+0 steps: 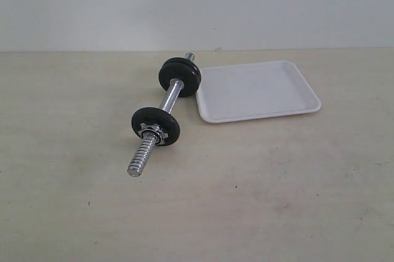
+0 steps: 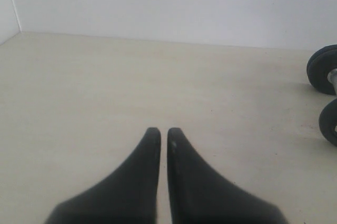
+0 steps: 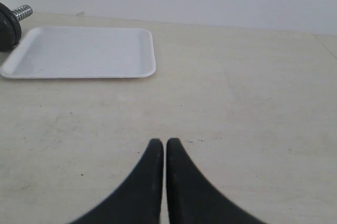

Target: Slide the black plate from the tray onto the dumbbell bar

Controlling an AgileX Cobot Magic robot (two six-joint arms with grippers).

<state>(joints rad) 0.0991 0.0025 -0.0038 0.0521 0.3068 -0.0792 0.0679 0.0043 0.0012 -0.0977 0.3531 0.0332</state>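
The dumbbell bar (image 1: 170, 97) lies on the table, angled from front left to back right. A black plate (image 1: 155, 126) sits on its near half behind a silver collar nut (image 1: 152, 131). At the far end sits what looks like a pair of black plates (image 1: 180, 77), touching the left rim of the white tray (image 1: 258, 90). The tray holds nothing. Neither arm shows in the exterior view. My left gripper (image 2: 164, 131) is shut and empty over bare table, with the plates (image 2: 324, 69) at the frame edge. My right gripper (image 3: 164, 142) is shut and empty, well short of the tray (image 3: 79, 53).
A pale wall runs along the back of the beige table. In the right wrist view the bar's threaded end (image 3: 22, 11) sticks out past a plate (image 3: 8, 27) beside the tray.
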